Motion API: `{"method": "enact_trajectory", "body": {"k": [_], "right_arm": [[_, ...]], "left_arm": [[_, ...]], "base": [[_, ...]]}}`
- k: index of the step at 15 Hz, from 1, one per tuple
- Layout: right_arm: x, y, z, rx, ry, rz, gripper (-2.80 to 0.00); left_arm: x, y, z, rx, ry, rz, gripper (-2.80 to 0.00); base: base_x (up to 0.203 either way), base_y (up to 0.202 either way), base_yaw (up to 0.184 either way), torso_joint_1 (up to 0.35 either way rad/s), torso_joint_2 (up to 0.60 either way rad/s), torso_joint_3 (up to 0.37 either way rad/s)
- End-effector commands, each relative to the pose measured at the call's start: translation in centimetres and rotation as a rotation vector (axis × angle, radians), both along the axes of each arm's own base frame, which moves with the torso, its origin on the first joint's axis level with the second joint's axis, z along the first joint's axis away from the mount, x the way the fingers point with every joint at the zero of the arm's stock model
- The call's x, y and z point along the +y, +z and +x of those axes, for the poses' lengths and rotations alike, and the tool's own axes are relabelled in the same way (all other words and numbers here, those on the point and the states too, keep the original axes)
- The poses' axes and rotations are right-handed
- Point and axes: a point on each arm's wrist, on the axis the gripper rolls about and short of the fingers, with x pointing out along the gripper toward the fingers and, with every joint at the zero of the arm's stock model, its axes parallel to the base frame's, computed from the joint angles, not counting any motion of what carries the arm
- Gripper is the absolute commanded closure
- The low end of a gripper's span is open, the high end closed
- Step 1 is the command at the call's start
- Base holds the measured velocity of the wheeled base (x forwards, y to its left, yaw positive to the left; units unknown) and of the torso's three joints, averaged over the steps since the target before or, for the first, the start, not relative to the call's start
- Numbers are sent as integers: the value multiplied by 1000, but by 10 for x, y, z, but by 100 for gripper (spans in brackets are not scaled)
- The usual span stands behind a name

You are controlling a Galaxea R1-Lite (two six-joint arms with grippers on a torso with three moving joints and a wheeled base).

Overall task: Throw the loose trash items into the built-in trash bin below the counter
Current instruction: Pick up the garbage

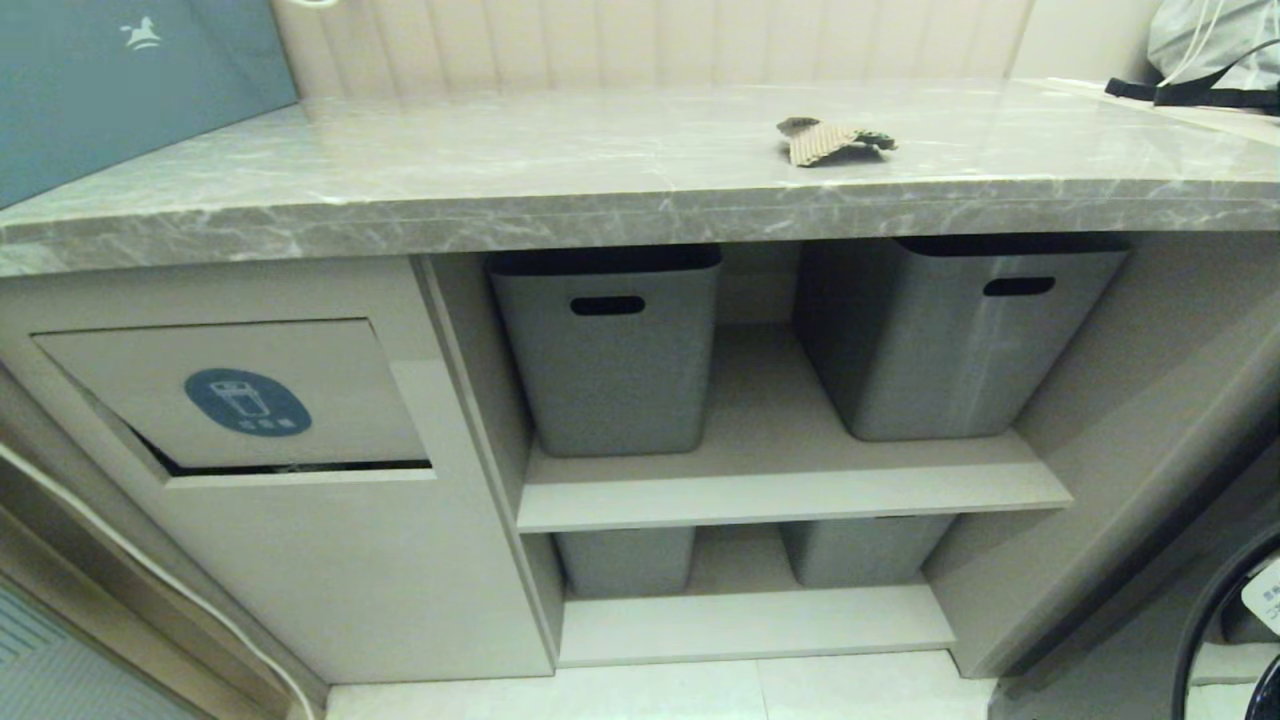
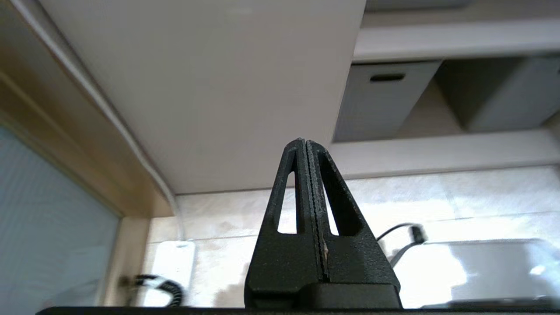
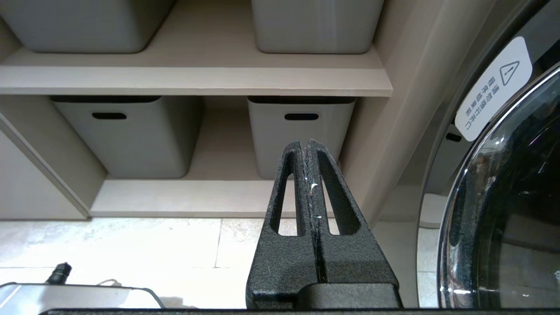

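One crumpled brown ribbed paper scrap with dark turquoise bits [image 1: 830,139] lies on the grey marble counter [image 1: 500,170], right of centre. Below the counter at the left, the built-in trash bin [image 1: 240,400] has its flap with the blue bin sticker tilted slightly, leaving a dark gap along the flap's lower edge. Neither arm shows in the head view. My left gripper [image 2: 305,142] is shut and empty, low before the beige cabinet front [image 2: 210,87]. Shut with nothing in it, my right gripper [image 3: 305,142] hangs low before the shelves.
Grey tubs with slot handles [image 1: 610,350] [image 1: 955,335] stand on the shelves right of the bin. A big teal box [image 1: 110,80] sits at the counter's left end. A white drawstring bag [image 1: 1215,45] lies at the far right. A washing-machine door [image 3: 503,210] is at the right.
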Motion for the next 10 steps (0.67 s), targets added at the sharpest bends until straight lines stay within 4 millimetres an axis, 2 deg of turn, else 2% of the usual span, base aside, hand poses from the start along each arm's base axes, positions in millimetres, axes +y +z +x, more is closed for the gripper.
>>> {"method": "enact_trajectory", "body": {"k": [1, 5, 10], "right_arm": [[0, 0, 0, -1, 1, -2, 0], [0, 0, 0, 1, -4, 2, 0], [0, 0, 0, 1, -5, 4, 0]], "left_arm": [[0, -8, -10, -108, 3, 27, 0], [0, -10, -7, -127, 8, 59, 0], [0, -10, -7, -129, 7, 60, 0]], "base": [[0, 0, 0, 36, -101, -27], [0, 0, 0, 73, -230, -252], [0, 0, 0, 188, -528, -293]]}}
